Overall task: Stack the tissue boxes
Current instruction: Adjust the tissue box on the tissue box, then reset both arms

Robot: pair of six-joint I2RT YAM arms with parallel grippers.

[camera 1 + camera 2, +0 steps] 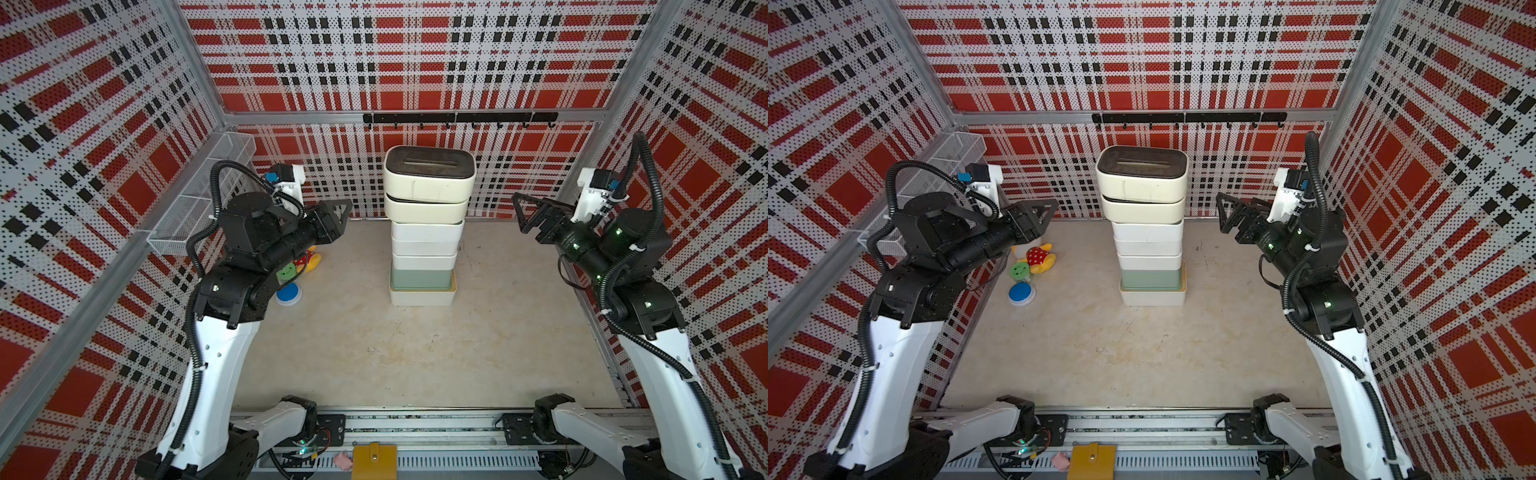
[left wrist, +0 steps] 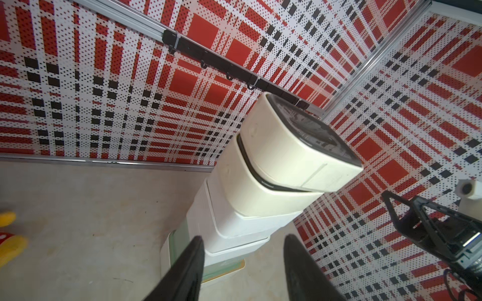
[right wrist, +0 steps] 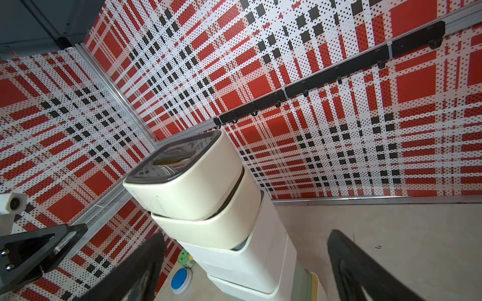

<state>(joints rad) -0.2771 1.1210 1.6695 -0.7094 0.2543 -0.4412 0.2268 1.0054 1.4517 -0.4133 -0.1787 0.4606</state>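
**A:** We begin with the table point(image 1: 415, 357). The tissue boxes point(image 1: 427, 232) stand on it as one tower near the back wall, between our two arms.

**B:** We count seven layers, probably, though the white middle seams blur together. Only the top box point(image 1: 429, 176) shows its dark slotted lid, and it sits slightly askew. The mint-green box point(image 1: 420, 279) is second from the bottom. Every lower lid is hidden from us.

**A:** Our left gripper point(image 1: 341, 211) hovers beside the tower's upper boxes, jaws moderately parted and holding nothing. Our right gripper point(image 1: 524, 212) hangs opposite, spread wide and likewise empty.

**B:** The plush toy point(image 1: 1040, 257) lies by the left wall, partly hidden under our left arm. The green disc point(image 1: 1020, 271) and blue disc point(image 1: 1021, 293) lie just beside it.
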